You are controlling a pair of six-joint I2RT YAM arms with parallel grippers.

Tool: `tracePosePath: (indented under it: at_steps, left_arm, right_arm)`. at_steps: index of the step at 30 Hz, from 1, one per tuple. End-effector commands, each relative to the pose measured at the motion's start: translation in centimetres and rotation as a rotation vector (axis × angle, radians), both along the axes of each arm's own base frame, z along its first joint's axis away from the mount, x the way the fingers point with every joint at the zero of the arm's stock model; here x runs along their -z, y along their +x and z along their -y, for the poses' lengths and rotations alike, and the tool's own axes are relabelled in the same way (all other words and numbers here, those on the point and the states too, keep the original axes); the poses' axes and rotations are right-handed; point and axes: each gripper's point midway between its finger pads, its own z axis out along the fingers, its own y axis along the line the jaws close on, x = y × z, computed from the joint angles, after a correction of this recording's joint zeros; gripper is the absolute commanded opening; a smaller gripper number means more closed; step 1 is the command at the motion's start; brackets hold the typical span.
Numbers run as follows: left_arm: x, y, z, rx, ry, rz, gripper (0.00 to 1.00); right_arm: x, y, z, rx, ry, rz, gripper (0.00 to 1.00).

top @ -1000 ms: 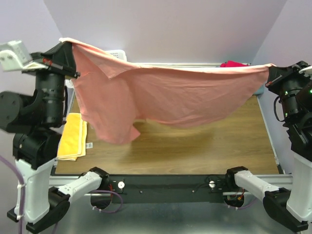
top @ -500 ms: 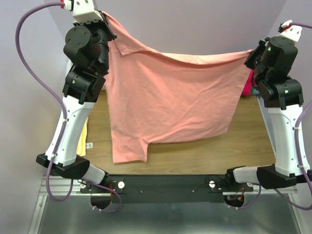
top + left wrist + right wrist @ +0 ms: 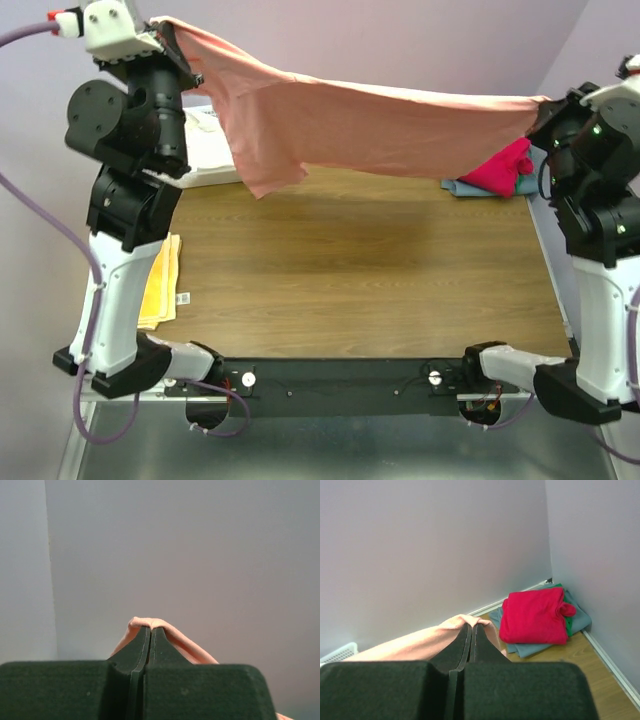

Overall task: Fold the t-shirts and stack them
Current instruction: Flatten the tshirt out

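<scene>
Hanging: salmon-pink t-shirt (image 3: 380, 125) is held stretched above the tabletop (image 3: 350, 290).
Left jaws: clamped on one end of it.
Right jaws: clamped on the other end.

The top view looks down from above and behind the arm bases (image 3: 195, 362) at 6 o'clock, taking in the whole table (image 3: 350, 290). Each wrist view sits right behind its own jaws. The left one faces bare wall (image 3: 200, 555); the right one faces the corner at 2 o'clock, sharing the red shirt (image 3: 532, 615) and pink shirt (image 3: 420, 642) with the top view.
</scene>
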Motion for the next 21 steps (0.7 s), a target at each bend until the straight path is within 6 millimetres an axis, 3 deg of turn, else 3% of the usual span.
tracePosePath:
  at_steps: [1,2,6,11,14,17,21]
  left_arm:
    - [0.1,-4.1,-2.6,-0.033,-0.02,0.016,0.0]
    - [0.0,-5.2,-3.2,-0.036,-0.027,0.023,0.0]
    - [0.4,-6.5,-4.2,-0.052,-0.035,0.016,0.0]
    - [-2.4,-8.5,-5.5,-0.071,-0.053,0.079,0.0]
    - [-3.7,-8.7,-5.6,-0.079,-0.053,0.107,0.0]
    - [-3.8,-7.0,-4.8,-0.085,-0.03,0.106,0.0]
    - [-1.7,-1.9,-2.0,-0.081,0.016,0.049,0.0]
  right_arm:
    - [-0.7,-3.8,0.8,0.002,0.009,0.042,0.01]
    - [-0.7,-4.1,0.9,0.001,0.013,0.042,0.01]
    - [-1.4,-5.7,0.9,-0.015,0.014,0.057,0.01]
    - [-2.7,-6.1,0.8,-0.029,0.014,0.076,0.01]
    - [-3.2,-5.9,0.6,-0.037,0.015,0.085,0.01]
    - [-2.3,-4.5,0.6,-0.022,0.009,0.052,0.01]
    - [0.6,-1.9,1.0,0.034,-0.008,-0.015,0.01]
